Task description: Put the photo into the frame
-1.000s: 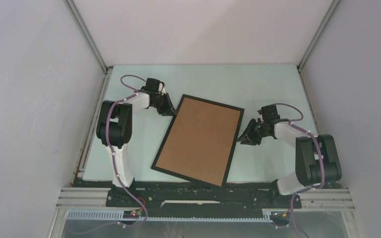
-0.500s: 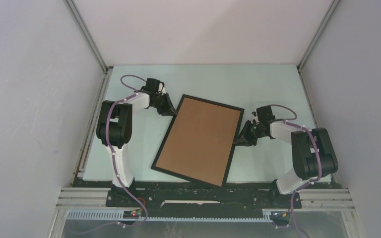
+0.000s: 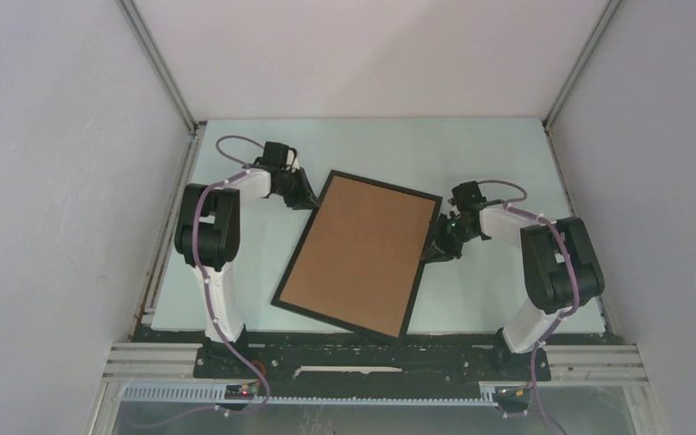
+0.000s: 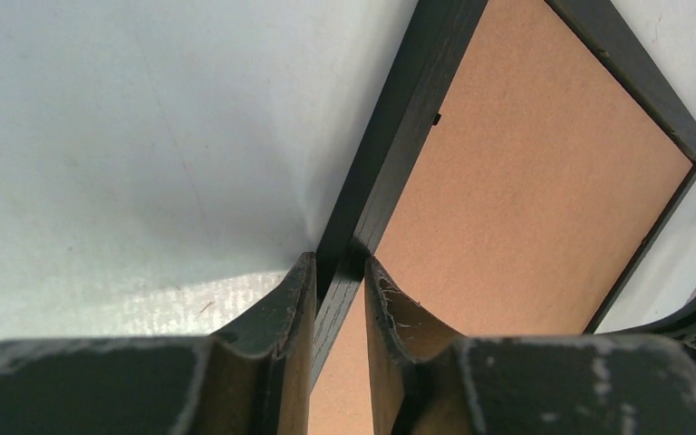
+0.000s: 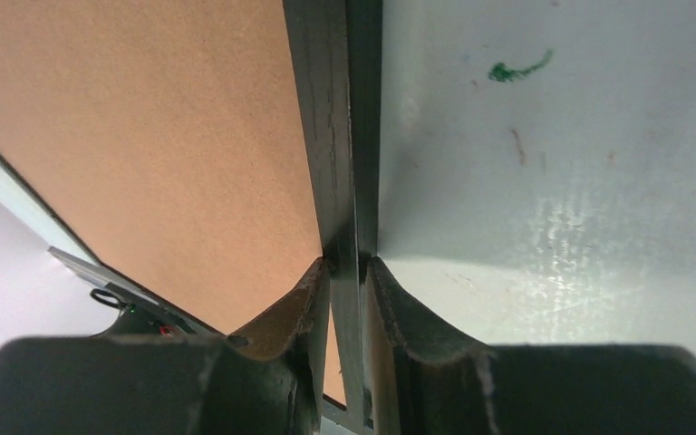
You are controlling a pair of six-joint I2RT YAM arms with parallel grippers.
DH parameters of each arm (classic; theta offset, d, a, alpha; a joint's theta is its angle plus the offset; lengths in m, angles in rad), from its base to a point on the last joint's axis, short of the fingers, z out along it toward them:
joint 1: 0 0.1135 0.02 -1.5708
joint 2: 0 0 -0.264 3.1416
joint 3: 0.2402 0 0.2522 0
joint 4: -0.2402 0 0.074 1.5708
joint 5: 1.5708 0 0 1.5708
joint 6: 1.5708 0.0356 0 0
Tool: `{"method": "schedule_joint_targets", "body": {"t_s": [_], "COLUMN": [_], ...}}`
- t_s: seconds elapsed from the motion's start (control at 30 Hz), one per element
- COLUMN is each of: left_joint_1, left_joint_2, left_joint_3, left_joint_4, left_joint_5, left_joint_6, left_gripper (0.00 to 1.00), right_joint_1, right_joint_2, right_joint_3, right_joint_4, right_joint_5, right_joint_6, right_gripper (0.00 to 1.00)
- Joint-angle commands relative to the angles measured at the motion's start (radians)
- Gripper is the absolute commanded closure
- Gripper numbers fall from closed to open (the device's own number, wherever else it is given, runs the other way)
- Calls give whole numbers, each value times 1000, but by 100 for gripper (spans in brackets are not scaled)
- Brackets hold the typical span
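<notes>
Altogether one frame (image 4: 397, 136), left hand (image 4: 338, 263), right hand (image 5: 346, 265)

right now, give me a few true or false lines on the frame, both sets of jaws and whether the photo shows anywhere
1. The frame lies with its brown backing board facing up. True.
2. The left jaws are closed on the frame's black edge. True.
3. The right jaws hang open, clear of the frame. False: they grip its right edge, one finger on each side.
4. The photo lies on the table beside the frame. False: no photo shows in any view.
5. The frame lies turned at an angle to the table's edges. True.
</notes>
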Motion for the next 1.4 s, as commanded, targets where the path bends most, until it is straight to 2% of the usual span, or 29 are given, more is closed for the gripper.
{"method": "schedule_joint_targets", "body": {"t_s": [0.0, 0.27, 0.5, 0.63, 0.9, 1.17, 1.23, 1.37], "left_joint_1": [-25, -26, -28, -28, -28, -28, -27, -14], "left_joint_2": [-7, -8, -11, -11, -14, -16, -22, -90], "left_joint_3": [-23, -24, -26, -27, -29, -30, -33, -103], "left_joint_4": [-13, -12, -12, -12, -11, -11, -11, 48], "left_joint_5": [77, 84, 87, 84, 78, 61, 50, -7], "left_joint_6": [-5, -3, -2, -3, -2, -6, -6, -40], "left_gripper": [75, 76, 76, 76, 77, 76, 73, 53], "right_joint_1": [87, 192, 280, 314, 359, 378, 379, 373], "right_joint_2": [93, 227, 405, 493, 602, 643, 629, 566], "right_joint_3": [88, 282, 541, 653, 853, 1074, 1111, 1145], "right_joint_4": [-12, -153, -360, -439, -539, -539, -531, -511], "right_joint_5": [158, 293, 470, 518, 603, 676, 676, 649], "right_joint_6": [-3, 39, 48, 42, -9, -127, -150, -176], "right_gripper": [72, 72, 71, 71, 70, 68, 67, 65]}}
